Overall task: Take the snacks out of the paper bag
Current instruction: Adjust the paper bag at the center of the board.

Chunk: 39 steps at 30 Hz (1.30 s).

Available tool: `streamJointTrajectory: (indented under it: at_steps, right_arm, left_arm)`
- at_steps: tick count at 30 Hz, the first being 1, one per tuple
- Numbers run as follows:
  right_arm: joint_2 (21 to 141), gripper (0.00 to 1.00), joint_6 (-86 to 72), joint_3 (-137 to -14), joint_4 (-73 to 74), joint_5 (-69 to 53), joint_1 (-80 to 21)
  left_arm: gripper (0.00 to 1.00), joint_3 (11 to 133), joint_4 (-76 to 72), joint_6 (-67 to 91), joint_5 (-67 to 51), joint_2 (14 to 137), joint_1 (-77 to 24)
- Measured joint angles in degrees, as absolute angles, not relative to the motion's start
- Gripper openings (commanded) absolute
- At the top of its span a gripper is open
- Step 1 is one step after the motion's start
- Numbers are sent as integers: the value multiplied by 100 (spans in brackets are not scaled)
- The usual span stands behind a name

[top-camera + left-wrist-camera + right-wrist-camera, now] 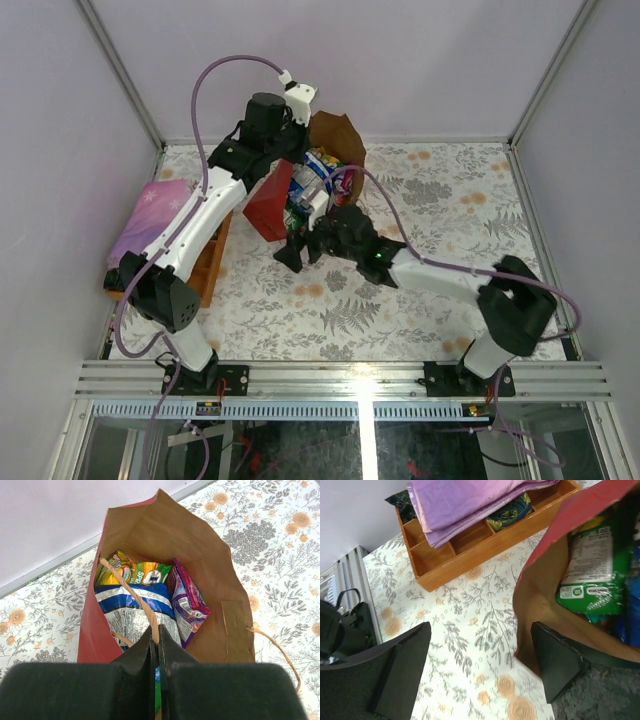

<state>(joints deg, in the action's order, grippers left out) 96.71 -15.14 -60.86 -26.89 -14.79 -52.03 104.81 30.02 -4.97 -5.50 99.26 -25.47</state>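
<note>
**Snacks in the bag, left gripper on its handle**

The snacks (150,607) lie inside the bag (165,535). The left wrist view shows a green-yellow packet (132,572) at the back, a blue packet (131,597) in front of it, and a purple packet (189,600) to their right. In the top view the bag sits just above the frame's centre, its mouth gaping upward. The left gripper (155,642), bottom centre of its own view, has its fingers pressed together on the twine handle (127,587) at the near rim. The right gripper (480,665) has its fingers spread wide. One is over the table (465,630) and the other is at the bag's mouth, on the right. The tray (470,555), upper left of that view, carries a purple cloth (465,500).
</note>
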Motion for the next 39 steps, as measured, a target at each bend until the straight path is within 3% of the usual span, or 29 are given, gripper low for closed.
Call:
streamJointTrajectory:
  at_steps: [5, 13, 17, 20, 25, 33, 36, 39]
  right_arm:
    - [8215, 100, -1511, -5365, -2370, -976, -5214]
    - [6250, 99, -1632, -5260, -1614, 725, -5109]
    - [5898, 99, -2228, -5022, -1184, 1503, -4558]
    - [5811, 100, -3048, -4333, -932, 1535, -3586]
    - [6184, 91, -4012, -3291, -690, 1013, -2453]
    - [7334, 72, -4764, -2615, -1461, -80, -2383]
    - [7819, 58, -4956, -2593, -1964, -340, -2383]
    - [8431, 34, -5157, -2598, -2705, -604, -2383]
  left_arm:
    - [0, 10372, 2917, -333, -613, 9697, -2565]
    - [0, 10370, 2908, -137, -646, 9439, -2884]
    - [0, 10372, 2910, -110, -528, 9400, -3275]
    - [0, 10357, 2947, -115, -301, 9402, -3708]
    - [0, 10269, 2961, -132, 93, 9439, -4222]
    - [0, 10141, 2906, -130, 440, 9524, -4410]
    - [0, 10097, 2880, -130, 515, 9524, -4412]
    - [0, 10022, 2786, -130, 572, 9524, -4421]
